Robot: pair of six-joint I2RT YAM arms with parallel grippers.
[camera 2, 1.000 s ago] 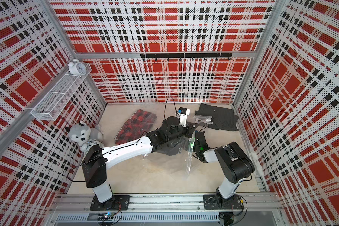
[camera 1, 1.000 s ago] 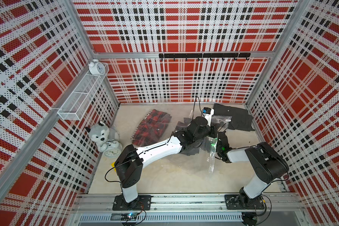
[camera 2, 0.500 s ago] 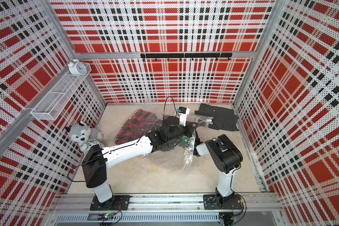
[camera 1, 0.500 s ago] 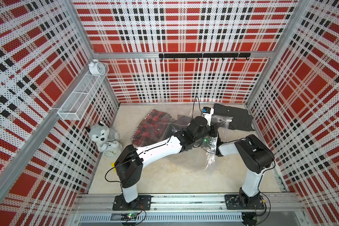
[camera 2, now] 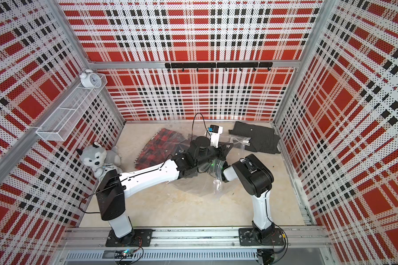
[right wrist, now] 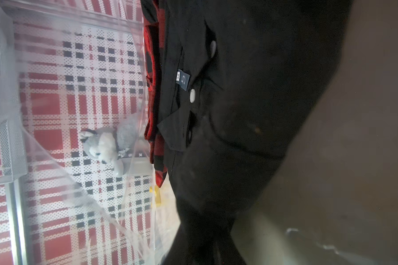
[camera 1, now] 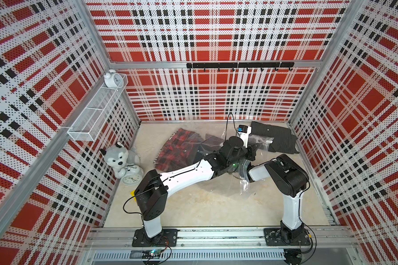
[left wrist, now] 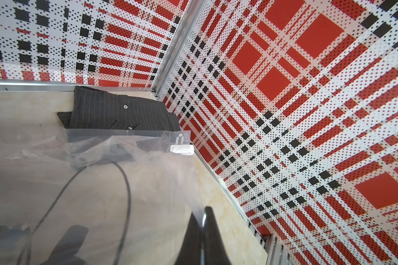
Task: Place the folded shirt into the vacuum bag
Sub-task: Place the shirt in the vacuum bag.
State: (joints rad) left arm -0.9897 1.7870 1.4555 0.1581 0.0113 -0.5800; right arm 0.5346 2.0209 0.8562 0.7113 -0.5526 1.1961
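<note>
The left gripper [left wrist: 203, 214] has its jaws pressed together on the upper film of the vacuum bag [camera 1: 244, 183] and holds the mouth lifted. The right arm [camera 1: 259, 172] reaches inside. The right gripper is hidden there, and I cannot tell how its jaws stand. The black shirt [right wrist: 239, 114] seems to lie inside the bag, touching the red plaid shirt [camera 1: 179, 149], so I judge this placing nearly done. A grey striped shirt [camera 1: 276, 137] lies outside on the table [camera 1: 193, 206], near the mouth.
</note>
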